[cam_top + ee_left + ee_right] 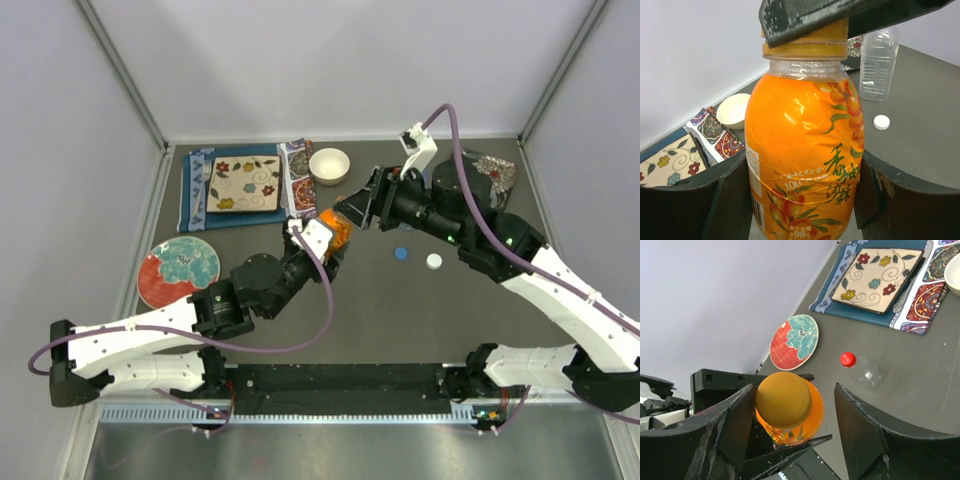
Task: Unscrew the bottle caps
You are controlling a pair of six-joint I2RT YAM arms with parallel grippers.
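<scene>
1 overhead, 2 close-ups on orange bottle [805,150]

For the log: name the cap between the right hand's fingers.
The orange cap, on the orange bottle; the white cap and blue cap lie loose.

Over the middle of the dark tabletop [400,310], the left gripper [326,240] reached in from the near left, its jaws closed on the orange bottle [336,227]. The right gripper [354,212] came in from the far right, its jaws at the bottle's top. A blue cap [401,253] and a white cap [434,261] lay loose, just beside each other, to the right of the bottle. A white bowl [329,165] sat at the far side, next to a patterned cloth [298,185]. Left of it a square flowered plate [243,185] rested on a blue cloth [192,195]. A round red and teal plate [178,272] lay at the left edge.
</scene>
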